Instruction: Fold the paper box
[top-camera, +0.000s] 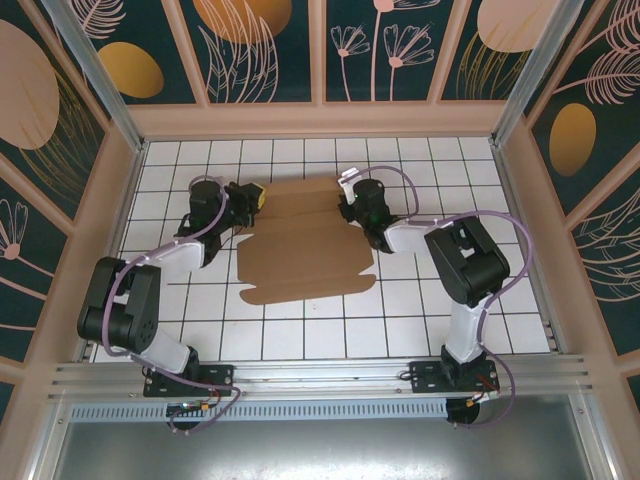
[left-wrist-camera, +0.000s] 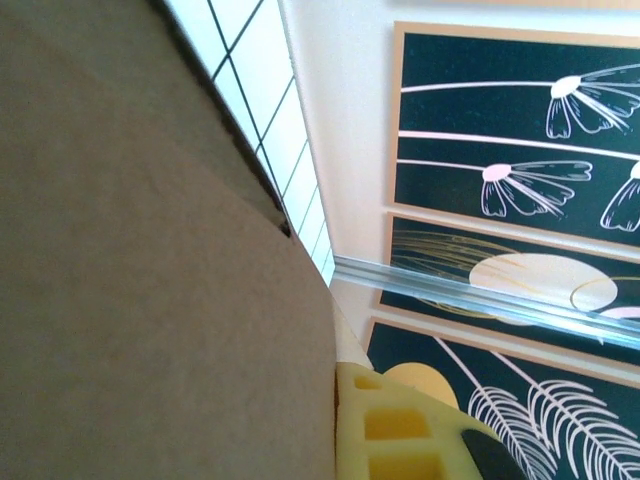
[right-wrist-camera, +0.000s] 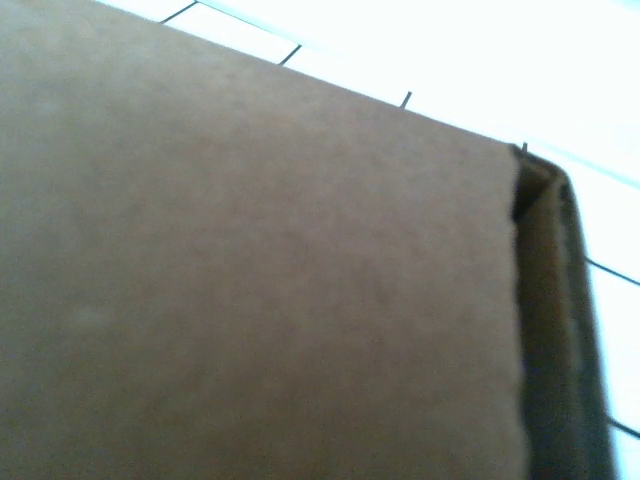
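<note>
Between the two hands, on the white tiled counter (top-camera: 300, 335), lies the paper box (top-camera: 305, 250). It is a brown cardboard sheet, for the most part unfolded, with crease lines across it and notched edges. Its far strip spans the gap from one hand to the other. The remainder extends from the hands toward the arm bases and rests flat on the counter.

Left hand (top-camera: 247, 196): positioned at the far left corner of the sheet, in contact with it. Its wrist camera shows the cardboard (left-wrist-camera: 150, 280) pressed directly against the yellow finger (left-wrist-camera: 400, 430), with the board's edge running alongside that finger. The other finger is hidden behind the board. The hand is clenched on the paper box at this corner. Beyond the finger lie counter tiles, a metal rail (left-wrist-camera: 480, 300) and flower-painted wall panels (left-wrist-camera: 520, 150).

Right hand (top-camera: 349, 200): positioned at the far right edge of the sheet. Whether it touches the sheet or sits just above it cannot be determined. Its wrist camera sits close on a blurred cardboard panel (right-wrist-camera: 260, 270). A narrow, darker side flap (right-wrist-camera: 555, 330) is bent at an angle along the panel's right end, with white tiles beyond. Whether this hand is released or grasping cannot be told.
</note>
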